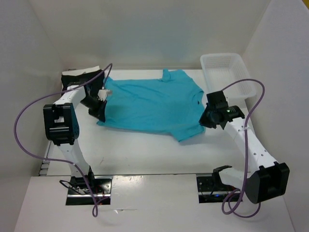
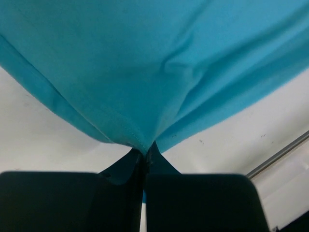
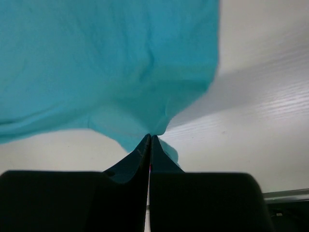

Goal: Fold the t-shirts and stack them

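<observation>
The turquoise t-shirt (image 1: 149, 104) lies spread across the middle of the table, collar toward the right side. My left gripper (image 1: 99, 110) is shut on its left edge. In the left wrist view the cloth (image 2: 145, 63) is pinched into a peak at the fingertips (image 2: 144, 153). My right gripper (image 1: 206, 117) is shut on the shirt's right edge, and the fabric (image 3: 106, 63) gathers to a point between its closed tips (image 3: 150, 138). Behind the left arm, a black cloth (image 1: 72, 75) and a cream one (image 1: 91, 69) lie at the far left corner, partly hidden.
A white plastic lattice basket (image 1: 227, 72) stands at the far right corner, just behind the right gripper. White walls close in the table on three sides. Purple cables (image 1: 21, 130) loop off both arms. Bare tabletop (image 1: 145, 150) lies in front of the shirt.
</observation>
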